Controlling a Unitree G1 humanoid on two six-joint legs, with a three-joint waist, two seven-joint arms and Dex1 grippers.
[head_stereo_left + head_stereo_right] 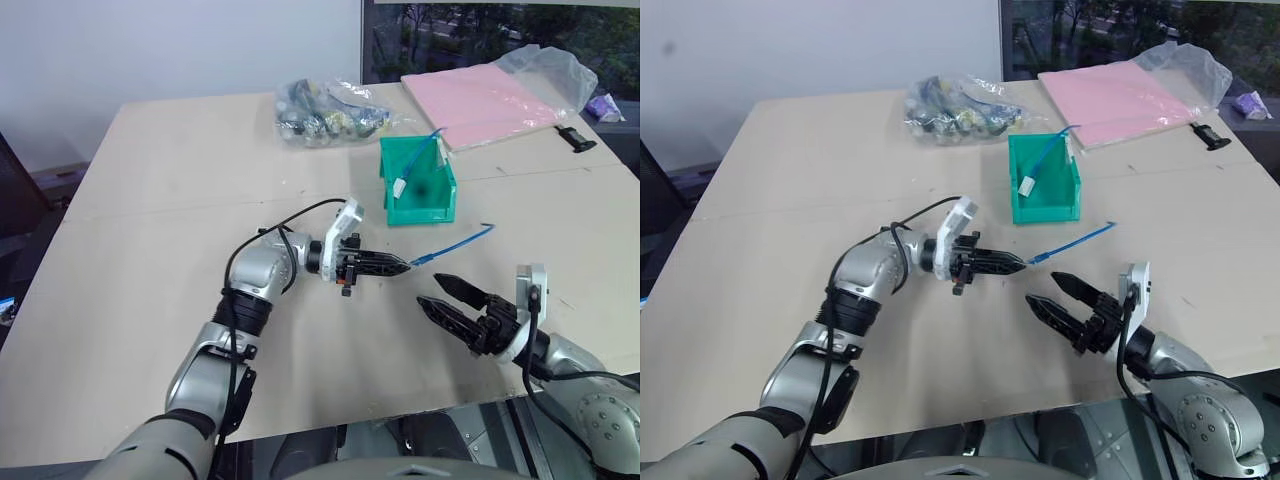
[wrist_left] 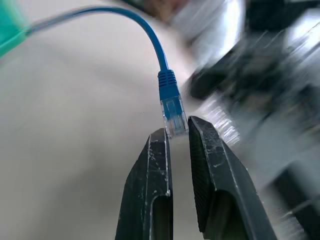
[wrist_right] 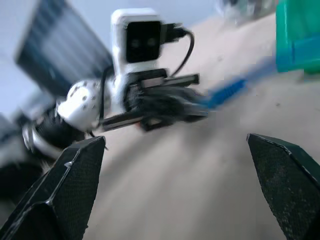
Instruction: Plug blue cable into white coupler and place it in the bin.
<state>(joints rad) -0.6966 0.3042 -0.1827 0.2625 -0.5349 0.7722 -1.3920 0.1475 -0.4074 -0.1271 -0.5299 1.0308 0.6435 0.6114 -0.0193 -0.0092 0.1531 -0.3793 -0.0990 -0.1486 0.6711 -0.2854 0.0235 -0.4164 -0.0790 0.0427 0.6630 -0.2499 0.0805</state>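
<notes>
While the left hand (image 1: 400,267) pinched the clear plug of the blue cable (image 1: 455,243) between its closed fingers, the cord trailed away above the table (image 1: 150,200), ending near the green bin (image 1: 418,182). Inside the bin lay another blue cord with a small white piece, possibly the coupler (image 1: 399,189). To the right, the right hand (image 1: 441,297) hovered, fingers spread wide and empty, pointing toward the left hand.
</notes>
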